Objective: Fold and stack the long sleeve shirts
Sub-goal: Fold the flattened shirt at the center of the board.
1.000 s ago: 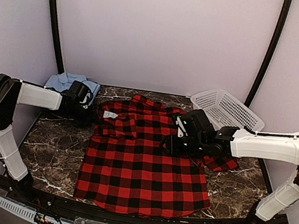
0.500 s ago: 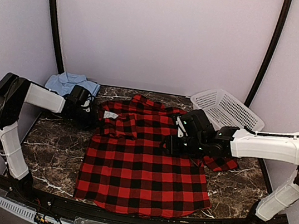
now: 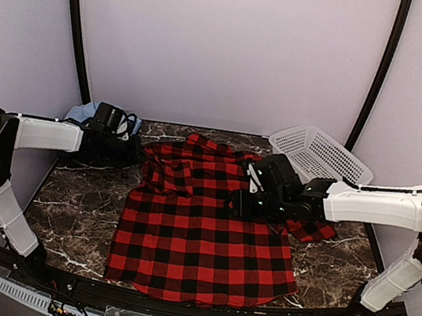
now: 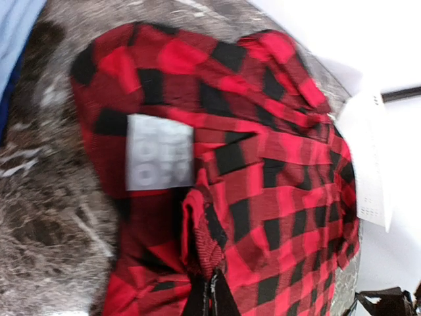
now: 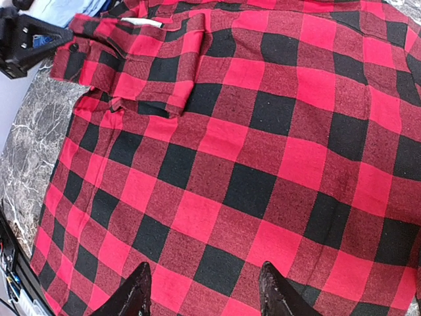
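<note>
I see left gripper [image 4: 208,299] clenched, apparently pinching the flannel shirt [image 3: 199,236] toward the worktop's [image 3: 76,209] far-left corner; right gripper [image 5: 207,293] gapes.

Soft, even light falls from above in the overhead view. The walls [image 3: 227,49] glow pale lilac, and the marble table [image 3: 76,209] shows only faint shadows beside the flannel shirt [image 3: 198,243]. The left wrist view is blurred: the shirt's checks smear, its label [image 4: 160,153] is unreadable, and the background beyond it blows out white. The right wrist view is sharp.
</note>
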You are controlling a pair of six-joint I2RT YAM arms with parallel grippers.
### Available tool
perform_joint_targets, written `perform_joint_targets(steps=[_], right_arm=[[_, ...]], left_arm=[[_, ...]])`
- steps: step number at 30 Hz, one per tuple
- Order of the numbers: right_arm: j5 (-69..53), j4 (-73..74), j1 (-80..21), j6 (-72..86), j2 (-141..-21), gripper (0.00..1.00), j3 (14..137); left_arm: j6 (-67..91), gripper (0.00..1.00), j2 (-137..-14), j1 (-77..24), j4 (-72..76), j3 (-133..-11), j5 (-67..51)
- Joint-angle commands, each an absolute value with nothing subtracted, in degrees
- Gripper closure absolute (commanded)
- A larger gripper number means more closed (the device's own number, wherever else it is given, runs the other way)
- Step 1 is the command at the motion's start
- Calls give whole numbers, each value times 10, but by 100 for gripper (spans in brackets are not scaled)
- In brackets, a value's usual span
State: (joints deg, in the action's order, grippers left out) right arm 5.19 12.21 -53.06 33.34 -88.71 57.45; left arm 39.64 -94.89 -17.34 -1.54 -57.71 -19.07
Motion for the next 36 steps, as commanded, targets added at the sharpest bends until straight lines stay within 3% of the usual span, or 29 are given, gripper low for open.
perform_joint_targets(steps=[1, 11, 30, 36], right_arm=[[49, 85, -526, 334, -897, 47, 593], [30, 3, -526, 321, -897, 41, 584], [-11, -107, -555, 275, -996, 11, 643], [-7, -130, -554, 286, -1040, 10, 675]], left_arm=[[354, 100, -913, -217, -47, -620, -224], [326, 100, -969, -335, -55, -697, -269], [359, 100, -1036, -361, -14, -742, -321], [368, 100, -1038, -362, -5, -743, -335]])
